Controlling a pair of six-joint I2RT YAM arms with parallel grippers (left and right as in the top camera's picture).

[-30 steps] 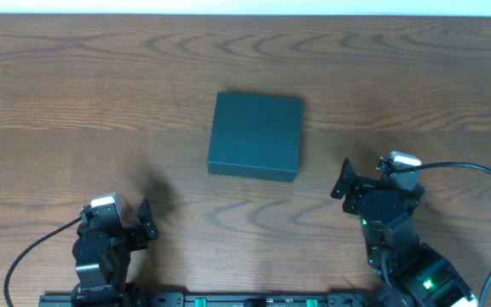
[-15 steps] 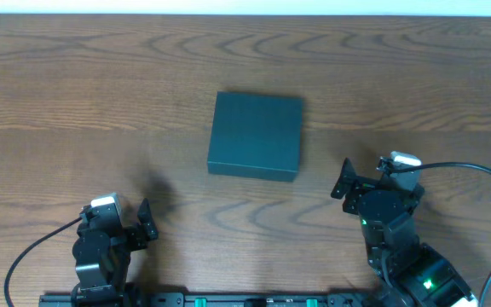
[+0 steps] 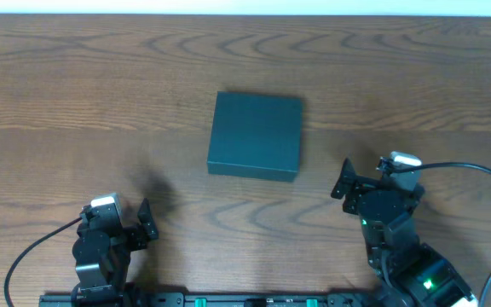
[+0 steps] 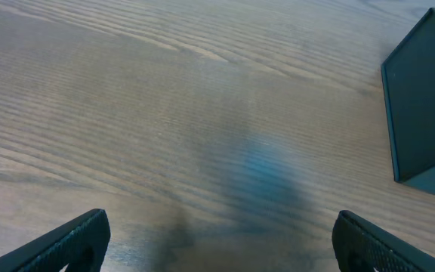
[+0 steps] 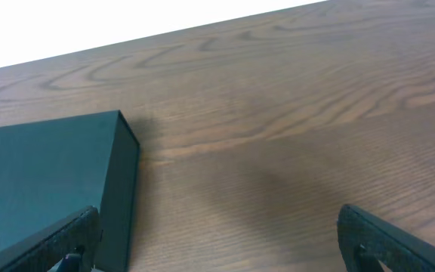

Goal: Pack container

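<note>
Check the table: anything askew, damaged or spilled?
Nothing stands out. The box lies flat on the table with its lid shut, no dents or spills showing. The left fingers and right fingers are spread open, apart from it.

Looks like a robotics lab bench. Bare brown wood-grain surface [image 3: 75, 77], two black cabled robot arms [image 3: 99, 247] [image 3: 390, 226] on a rail [image 3: 254, 300] at its edge.

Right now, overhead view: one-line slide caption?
Closed dark teal box centered on wooden table; left arm and right arm parked at near edge, jaws open, empty.
</note>
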